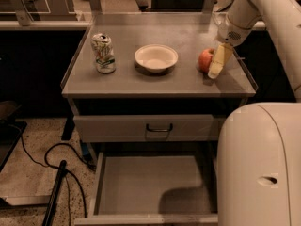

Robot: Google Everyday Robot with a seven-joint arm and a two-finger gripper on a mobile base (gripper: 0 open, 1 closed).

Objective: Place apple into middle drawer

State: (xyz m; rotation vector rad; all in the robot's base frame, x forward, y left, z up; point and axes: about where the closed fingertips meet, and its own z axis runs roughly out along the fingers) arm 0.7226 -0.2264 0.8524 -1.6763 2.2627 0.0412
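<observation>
Gripper (pixel 214 72) hangs tip-down at the right end of the cabinet top (pixel 155 83), pressed against or just beside the right side of the apple (pixel 204 60); whether it is parted or closed cannot be told. Round, with no long axis and no stem to be made out, the apple sits on the top, right of the white bowl (pixel 156 58), with the soda can (pixel 104 53) further left. Below and nearer, the middle drawer (pixel 141 185) stands pulled open beneath a shut drawer front (pixel 117 127).
</observation>
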